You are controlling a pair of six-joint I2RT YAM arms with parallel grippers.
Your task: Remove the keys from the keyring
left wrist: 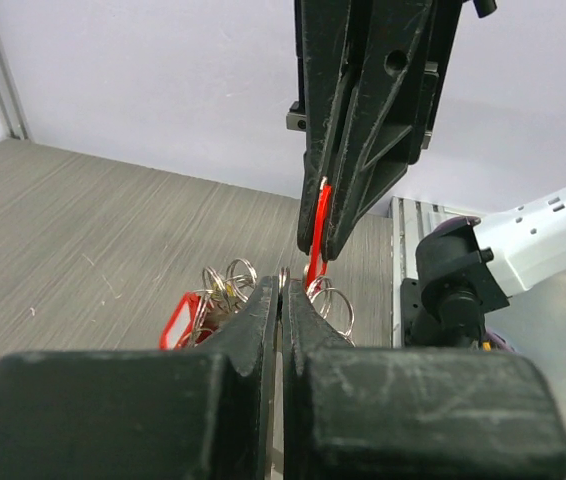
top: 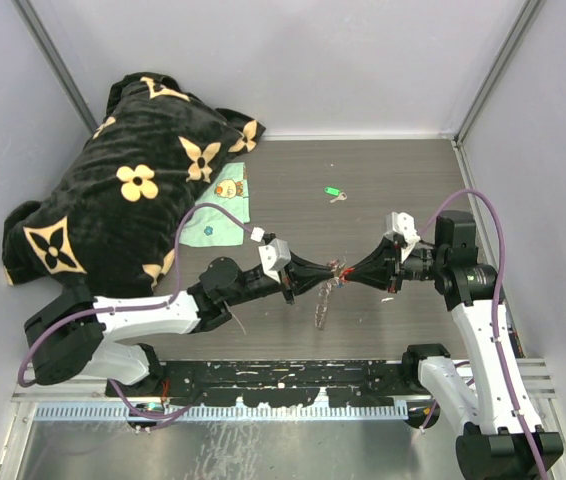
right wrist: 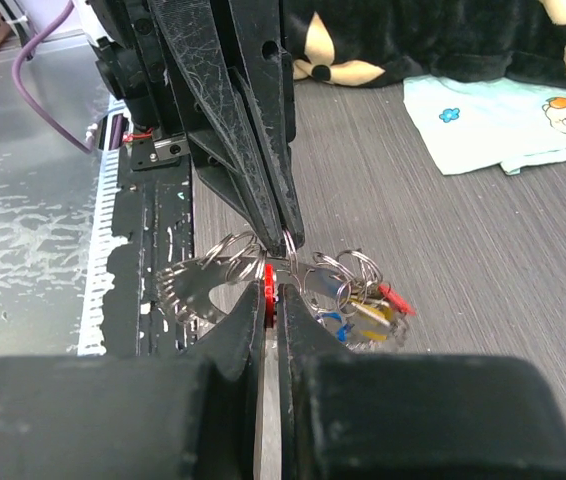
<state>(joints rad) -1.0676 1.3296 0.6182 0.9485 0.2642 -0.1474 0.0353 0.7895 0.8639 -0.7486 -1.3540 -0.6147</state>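
**Keys held in the air between both grippers**

Your left gripper and right gripper meet tip to tip above the near middle of the table, with the keys bunched between them; your right fingers are clamped on a red tag, mostly hidden between the pads; your left fingers are pinched together on a thin wire ring, and you cannot tell whether that is the main keyring; no large ring can be made out in the tangle. A flat silver piece hangs beside the bunch, partly covered by your finger. Farther back a green-tagged key lies alone; left of it sits a pale cloth, tucked under a black flowered blanket.
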